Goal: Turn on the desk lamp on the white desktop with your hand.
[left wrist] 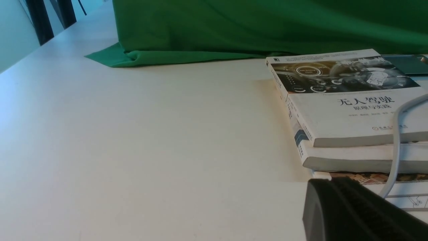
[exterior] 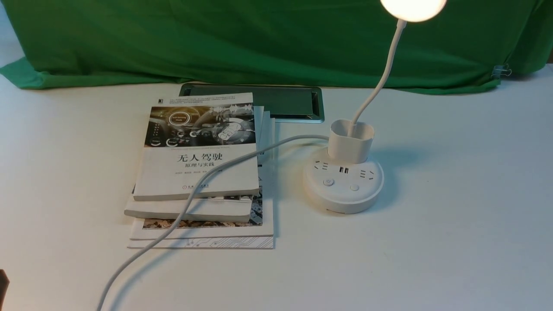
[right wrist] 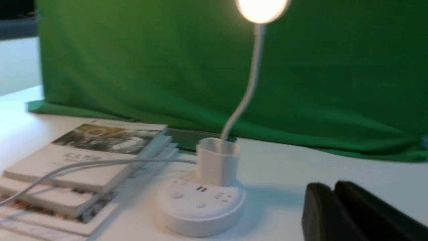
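Note:
The white desk lamp stands on the white desktop (exterior: pixel 453 224), right of centre. Its round puck base (exterior: pixel 343 183) carries sockets and two buttons, with a cup-shaped holder (exterior: pixel 350 140) and a thin neck (exterior: pixel 380 82). The disc head (exterior: pixel 412 8) glows warm and lit at the top edge. The lamp also shows in the right wrist view (right wrist: pixel 200 201), head (right wrist: pixel 262 10) lit. My right gripper (right wrist: pixel 334 189) is part open and empty, off to the right of the base, apart from it. My left gripper (left wrist: pixel 331 182) is shut and empty, low near the books' front corner. Neither arm shows clearly in the front view.
A stack of books (exterior: pixel 198 172) lies left of the lamp. The lamp's white cable (exterior: pixel 181 211) runs over the books to the front left edge. A grey cable hatch (exterior: pixel 285 101) sits behind the books. Green cloth (exterior: pixel 259 39) covers the back.

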Tool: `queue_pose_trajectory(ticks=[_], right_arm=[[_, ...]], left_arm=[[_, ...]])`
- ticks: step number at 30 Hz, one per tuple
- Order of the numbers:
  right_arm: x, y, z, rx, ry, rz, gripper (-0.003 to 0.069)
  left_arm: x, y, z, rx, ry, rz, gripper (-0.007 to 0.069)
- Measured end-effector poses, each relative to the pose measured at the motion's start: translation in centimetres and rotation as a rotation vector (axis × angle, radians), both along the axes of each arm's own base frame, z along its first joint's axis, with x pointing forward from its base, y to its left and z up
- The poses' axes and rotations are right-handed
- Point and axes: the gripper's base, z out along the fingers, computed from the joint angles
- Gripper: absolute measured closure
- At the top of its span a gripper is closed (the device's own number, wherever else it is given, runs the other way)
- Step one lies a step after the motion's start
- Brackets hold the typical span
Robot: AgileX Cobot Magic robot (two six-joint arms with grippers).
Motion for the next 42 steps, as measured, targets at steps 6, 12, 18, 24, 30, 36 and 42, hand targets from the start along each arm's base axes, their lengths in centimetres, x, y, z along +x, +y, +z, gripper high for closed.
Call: queue_pose_trajectory(ticks=[6,12,18,24,30,36,42], right_arm=[[-0.1,-1.8,-1.2,0.022,0.009,-0.289,0.0536],[-0.2,-2.3,-2.3,0.015,0.115,-0.383,0.0529],[-0.3,-2.1,-3.1,0.030,0.204,-0.352,0.0514],[-0.3,-1.9,-3.2,0.030,0.218,-0.312,0.0508],[-0.3,-1.8,-3.3,0.027,0.222,-0.300,0.0493],[-0.3,-1.8,-3.3,0.027,0.222,-0.300,0.0476],[-0.3,-1.8,-3.3,0.027,0.222,-0.300,0.0466]], left_arm=[[0.0,0.0,0.0,0.000,0.000,0.000,0.0603],[0.0,0.0,0.0,0.000,0.000,0.000,0.0603],[0.0,0.0,0.0,0.000,0.000,0.000,0.0603],[0.0,0.0,0.0,0.000,0.000,0.000,0.0603],[0.0,0.0,0.0,0.000,0.000,0.000,0.0603],[0.0,0.0,0.0,0.000,0.000,0.000,0.0603],[0.0,0.0,0.0,0.000,0.000,0.000,0.0603]])
